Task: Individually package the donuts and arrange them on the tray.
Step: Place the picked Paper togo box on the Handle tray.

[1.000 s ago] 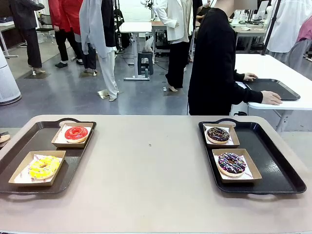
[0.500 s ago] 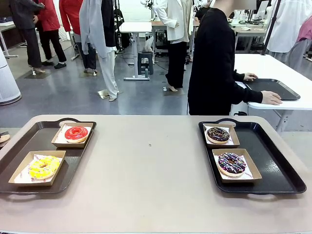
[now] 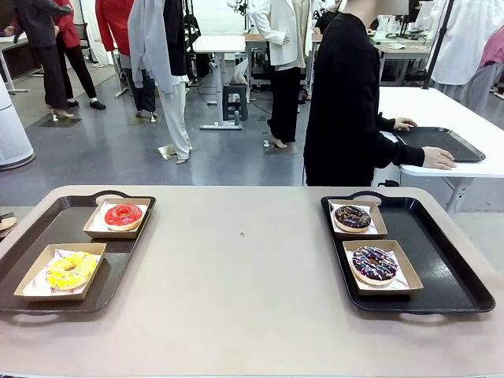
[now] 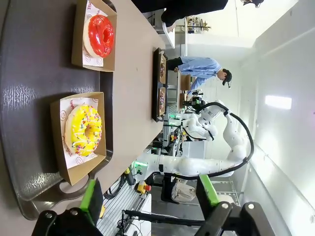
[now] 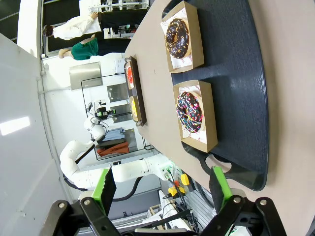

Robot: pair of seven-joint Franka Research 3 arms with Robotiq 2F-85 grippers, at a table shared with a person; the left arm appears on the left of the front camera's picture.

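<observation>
Currently, the donuts, red (image 3: 124, 214), yellow (image 3: 68, 270), chocolate (image 3: 353, 217) and drizzled (image 3: 374, 264), are sitting boxed on two trays (image 3: 31, 244), separated for each arm; both grippers' fingers (image 4: 91, 195) (image 5: 107, 188) are standing wide, holding nothing.

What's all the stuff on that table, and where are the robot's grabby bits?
Table: one, beige.
Trays: two, black, one at the table's left side, one at its right.
Boxes: four, brown cardboard with paper lining, two on each tray, one donut in each.
Red donut: one, glossy, far box on the left tray.
Yellow donut: one, crumbly top, near box on the left tray.
Chocolate donut: one, with sprinkles, far box on the right tray.
Drizzled donut: one, dark with white lines, near box on the right tray.
Person: one, in black, beyond the table, hands on another table.
Left pincer: open, empty.
Right pincer: open, empty.
</observation>
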